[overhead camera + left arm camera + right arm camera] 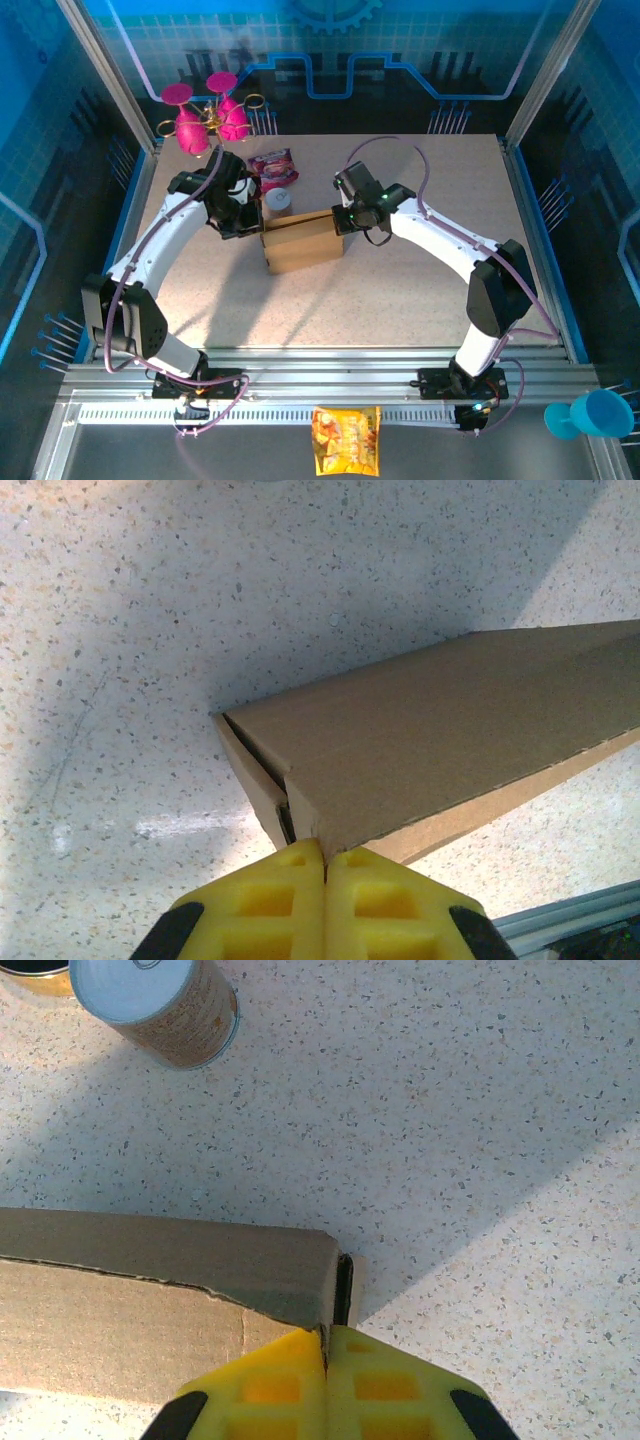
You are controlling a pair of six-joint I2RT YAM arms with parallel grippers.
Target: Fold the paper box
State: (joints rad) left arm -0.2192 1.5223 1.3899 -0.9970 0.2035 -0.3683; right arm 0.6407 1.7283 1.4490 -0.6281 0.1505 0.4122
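Observation:
The paper box (pixel 302 242) is brown cardboard, folded into a box shape but not yet closed, in the middle of the table. My left gripper (pixel 254 226) is at its left end, my right gripper (pixel 344 220) at its right end. In the left wrist view the yellow fingers (pixel 280 895) are pressed together, pinching the near corner of the box's top panel (pixel 440 740). In the right wrist view my right gripper (pixel 326 1332) is shut on a thin cardboard edge at the corner of the box (pixel 170 1260), where a side wall meets the top flap.
A tin can (pixel 278 203) (pixel 160 1005) stands just behind the box. A red snack packet (pixel 272 165) and pink stemmed cups (pixel 205 118) sit at the back left. A yellow snack bag (pixel 346 440) lies on the front rail, a blue cup (pixel 590 415) at front right.

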